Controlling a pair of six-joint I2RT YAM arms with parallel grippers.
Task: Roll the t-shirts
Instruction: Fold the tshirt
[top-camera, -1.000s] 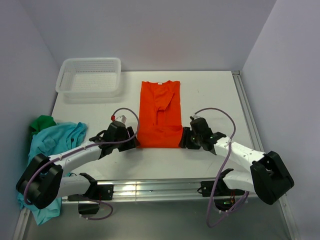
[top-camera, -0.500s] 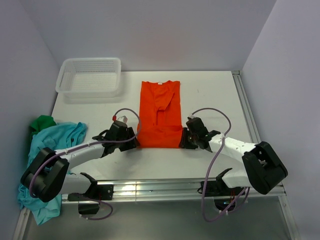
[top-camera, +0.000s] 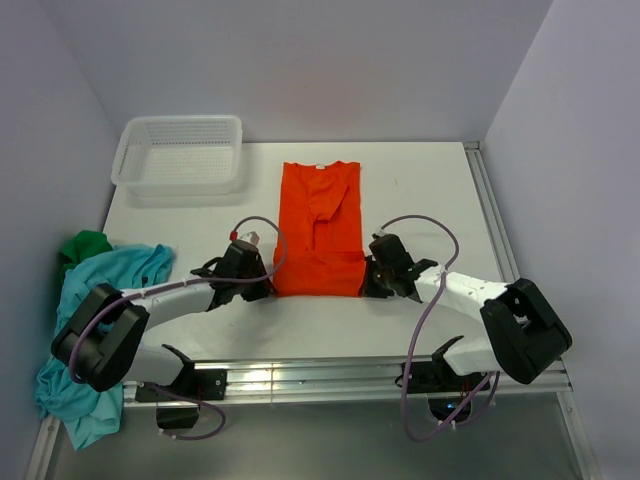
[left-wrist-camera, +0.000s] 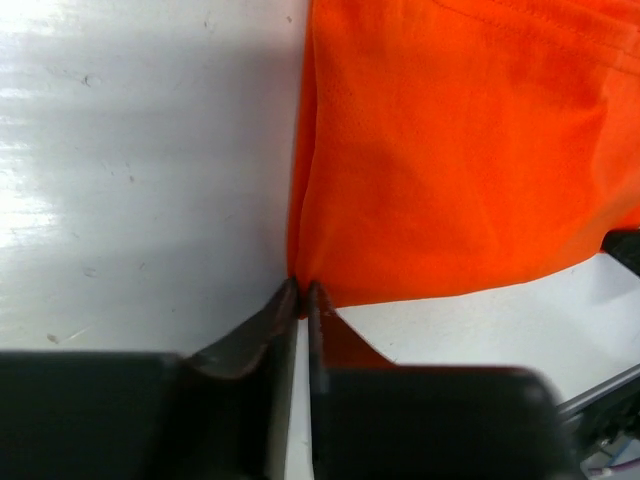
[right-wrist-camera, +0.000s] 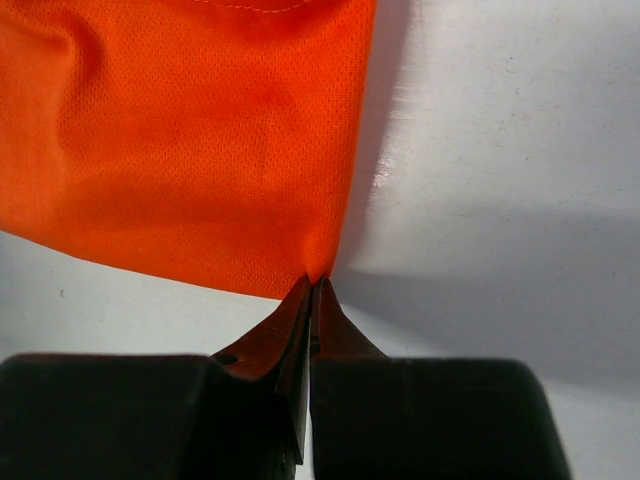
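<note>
Looking for print, you get only a small white neck label (top-camera: 319, 167) at the far collar of the orange-red t-shirt (top-camera: 318, 230), too small to read from the top camera. That shirt lies flat in the middle of the table (top-camera: 420, 190), collar far and hem near, its sides folded in to a narrow rectangle. Only the top camera gives you the rest: one white mesh basket (top-camera: 180, 183) at the far left, and one teal-blue t-shirt (top-camera: 110, 275) with one dark green t-shirt (top-camera: 85, 245) just beyond it, both bunched at the table's left edge. That makes three shirts and two arms. Your wrist cameras show what the top view hides. The left gripper (left-wrist-camera: 302, 285) sits at the hem's near left corner, its jaws nearly together with a thin slit between them and the tips touching the cloth; you cannot tell whether fabric is caught. The right gripper (right-wrist-camera: 312, 282) has its jaws pressed together, nipping the hem's near right corner, where the fine mesh weave of the fabric shows.
</note>
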